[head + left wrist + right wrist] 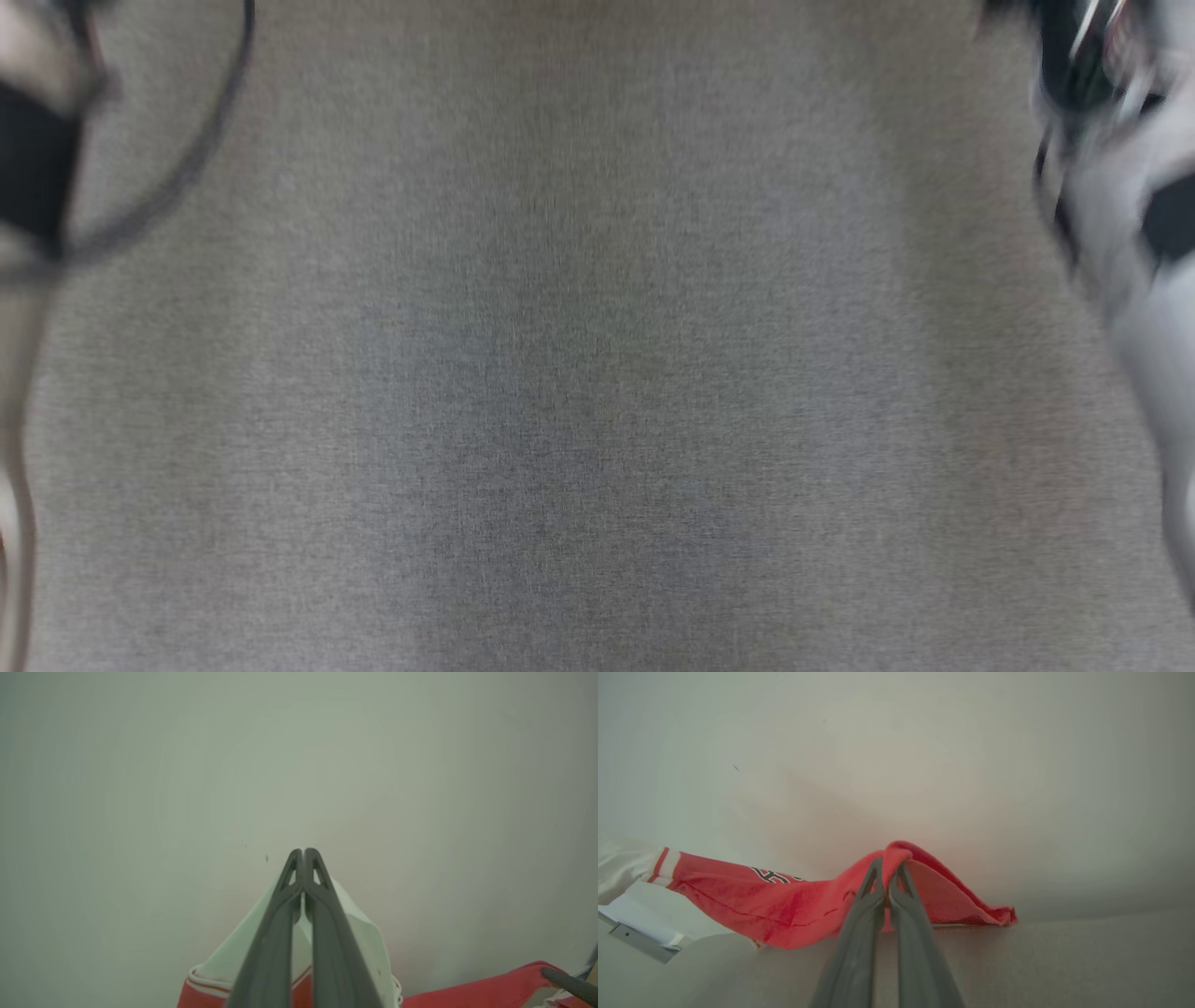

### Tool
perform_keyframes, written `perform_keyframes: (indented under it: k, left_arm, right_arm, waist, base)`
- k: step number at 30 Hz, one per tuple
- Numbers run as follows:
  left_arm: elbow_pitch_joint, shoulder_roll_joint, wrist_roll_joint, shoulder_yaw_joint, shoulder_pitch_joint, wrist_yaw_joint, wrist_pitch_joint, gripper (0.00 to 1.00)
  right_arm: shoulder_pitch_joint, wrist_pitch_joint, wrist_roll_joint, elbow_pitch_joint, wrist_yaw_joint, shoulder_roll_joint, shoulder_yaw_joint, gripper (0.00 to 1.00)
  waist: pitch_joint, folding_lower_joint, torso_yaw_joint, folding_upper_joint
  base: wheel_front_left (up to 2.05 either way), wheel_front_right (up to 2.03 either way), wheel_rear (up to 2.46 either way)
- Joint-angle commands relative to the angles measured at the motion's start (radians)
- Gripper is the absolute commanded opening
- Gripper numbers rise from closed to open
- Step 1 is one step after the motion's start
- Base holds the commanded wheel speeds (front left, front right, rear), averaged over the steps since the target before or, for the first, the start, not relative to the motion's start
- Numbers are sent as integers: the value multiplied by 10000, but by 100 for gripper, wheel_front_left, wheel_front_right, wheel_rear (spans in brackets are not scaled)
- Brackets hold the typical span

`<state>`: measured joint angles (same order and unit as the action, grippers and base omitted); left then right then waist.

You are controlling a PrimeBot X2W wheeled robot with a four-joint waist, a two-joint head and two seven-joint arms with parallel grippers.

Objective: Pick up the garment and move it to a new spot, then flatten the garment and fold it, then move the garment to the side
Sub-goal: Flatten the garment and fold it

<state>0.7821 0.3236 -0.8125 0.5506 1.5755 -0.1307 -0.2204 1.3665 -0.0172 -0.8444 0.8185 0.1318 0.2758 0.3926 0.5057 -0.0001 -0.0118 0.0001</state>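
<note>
Plain pale wall behind everything, and a grey woven tabletop (pixel 597 373) takes up most of the head view. That feed is smeared, so I can't make out much detail there. At its edges I just get the blurry left arm (pixel 37 168) with a thin dark cable (pixel 215 121) looping off it, and the pale right arm (pixel 1120 205) at the upper right.

On the left wrist feed, the left claw (pixel 303 851) has its fingers pressed together at the tips. The garment (pixel 359 938) is pinched in it: pale cloth shows through the slit between the fingers and drapes off both sides, with red-and-white trim lower down. Off in the bottom right corner there's more red cloth and one dark finger (pixel 572 985) of the other arm.

The right claw (pixel 891 863) is clamped tight on a raised red fold (pixel 896 851). From there the cloth sags away to the left, with black-and-white lettering (pixel 768 875) and a striped cuff (pixel 661 863). The far right end looks like it's touching the tabletop.

The only other thing nearby is a white slab (pixel 649 910) with a grey metal edge, tucked just under the cuff end at the left. No idea what it is.
</note>
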Motion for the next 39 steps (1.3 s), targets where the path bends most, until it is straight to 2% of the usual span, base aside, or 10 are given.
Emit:
perform_keyframes:
  k: [1,4,7,12,15,18,21,23,29,39]
  left_arm:
    - [-487,216,-267,-87,-880,23,-95,0]
    - [-2214,716,-668,-321,-3065,401,-184,0]
    - [-4416,1304,-959,-697,-5629,1479,-269,0]
    - [-8072,1640,-1708,-1240,-9998,3237,-358,0]
    - [-9589,1540,-1977,-1574,-12296,4165,-410,0]
    - [-10460,1130,-1925,-1811,-14192,4745,-442,0]
    - [-10776,710,-1668,-1960,-15641,4950,-461,0]
    - [-10861,304,-1683,-1892,-16454,4846,-451,0]
    - [-10439,103,-1536,-1183,-17806,4561,-377,0]
    - [-9634,301,-1114,-922,-16991,3953,-328,0]
  right_arm:
    - [-872,-5,-378,-515,-19,257,253,0]
    - [-2934,-40,-1147,-1752,-19,927,791,0]
    - [-4855,49,-1646,-2821,-19,1351,1189,0]
    - [-7504,284,-1986,-3970,-19,2045,1364,0]
    - [-8584,389,-2038,-4225,-19,2195,1173,0]
    - [-9428,668,-1847,-4160,-19,2262,880,0]
    - [-10257,919,-1649,-3980,-19,2292,434,0]
    - [-10887,971,-1746,-3914,-19,2166,94,0]
    - [-12486,799,-1206,-3817,-19,2020,-636,0]
    - [-13134,16,-540,-4398,-19,936,-1910,0]
  waist:
    - [-1142,1,-276,-1]
    - [-1689,1,-314,-1]
    - [-2111,1,-389,-1]
    - [-2697,1,-394,-1]
    - [-2930,1,-440,-1]
    - [-3194,1,-379,-1]
    - [-3472,1,-169,-1]
    - [-3660,1,24,-1]
    - [-4021,1,360,-1]
    - [-4248,1,233,-1]
  base:
    - [0,0,0]
    - [0,0,0]
    - [0,0,0]
    - [0,0,0]
    - [0,0,0]
    - [0,0,0]
    - [0,0,0]
    - [0,0,0]
    - [0,0,0]
    - [0,0,0]
